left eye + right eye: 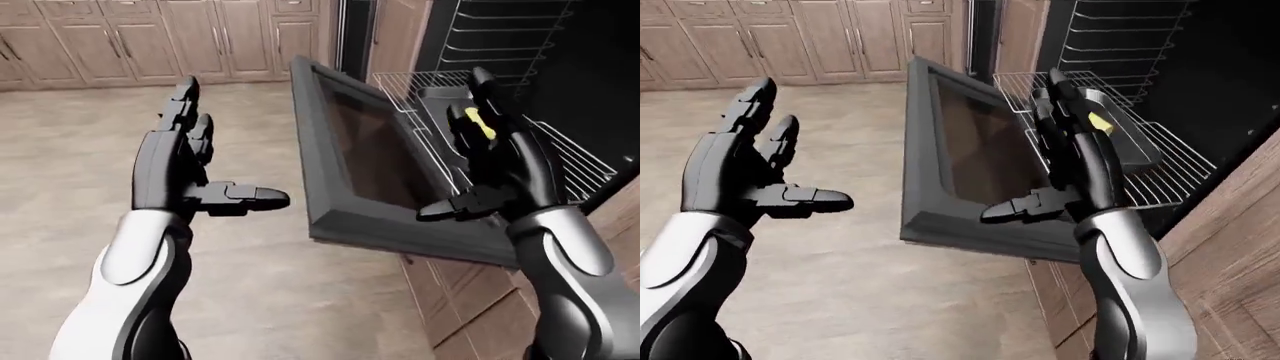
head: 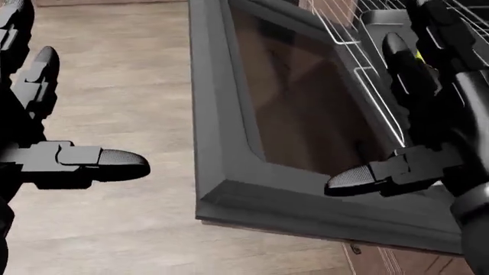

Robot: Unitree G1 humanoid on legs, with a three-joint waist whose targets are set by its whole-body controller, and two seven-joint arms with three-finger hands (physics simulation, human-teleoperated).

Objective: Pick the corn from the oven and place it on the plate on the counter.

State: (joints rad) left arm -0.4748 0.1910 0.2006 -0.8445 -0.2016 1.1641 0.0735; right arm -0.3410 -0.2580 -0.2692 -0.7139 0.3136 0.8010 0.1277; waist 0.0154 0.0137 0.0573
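Note:
The yellow corn (image 1: 1100,121) lies in a dark grey tray (image 1: 1132,146) on the pulled-out wire rack (image 1: 1181,166) of the open oven, at the right of both eye views. My right hand (image 1: 1025,146) is open and raised over the lowered oven door (image 1: 960,142), just left of the tray, and partly hides the corn in the left-eye view (image 1: 481,124). It holds nothing. My left hand (image 1: 225,150) is open and empty over the floor, left of the door. No plate or counter top shows.
The oven door (image 1: 350,150) juts out to the left at hand height. More wire racks (image 1: 500,37) sit higher in the dark oven. Wooden cabinets (image 1: 150,37) line the top left, and cabinet fronts (image 1: 1220,247) stand at the lower right. Wood floor (image 1: 80,150) lies at the left.

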